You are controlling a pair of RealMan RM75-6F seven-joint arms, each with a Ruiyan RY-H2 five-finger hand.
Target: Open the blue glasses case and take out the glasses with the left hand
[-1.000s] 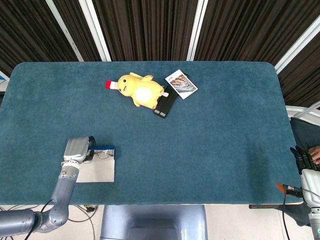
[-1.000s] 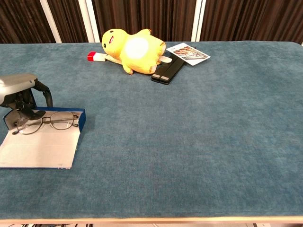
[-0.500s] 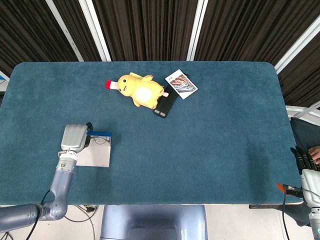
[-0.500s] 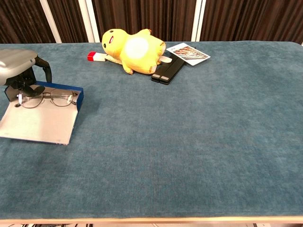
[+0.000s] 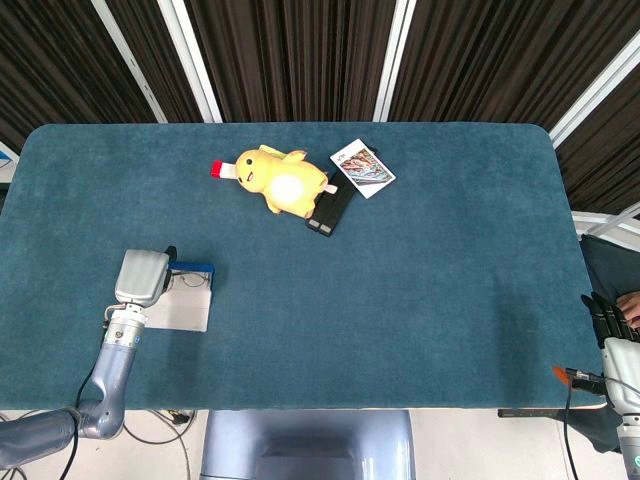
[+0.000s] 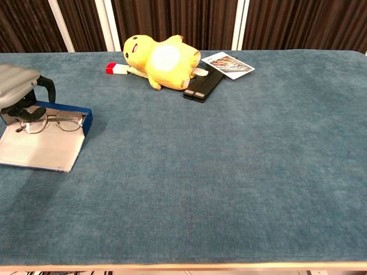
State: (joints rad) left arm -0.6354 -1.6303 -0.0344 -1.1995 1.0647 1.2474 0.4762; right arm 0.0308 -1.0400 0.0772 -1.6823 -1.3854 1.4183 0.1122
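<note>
Your left hand [image 6: 20, 91] at the open blue glasses case [image 6: 69, 107], its fingers on one end of the thin wire-framed glasses [image 6: 54, 121] – grip unclear, glasses resting in the case, grey flap [image 6: 37, 152] spread towards you, no legible writing, right hand [image 5: 622, 345] far off – state unclear.

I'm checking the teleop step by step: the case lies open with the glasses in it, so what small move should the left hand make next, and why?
Probably lift the left hand straight up a little. Its fingers sit at the near end of the glasses, which lie on the open blue glasses case; whether they pinch the frame is unclear, so a small lift would show that.
</note>
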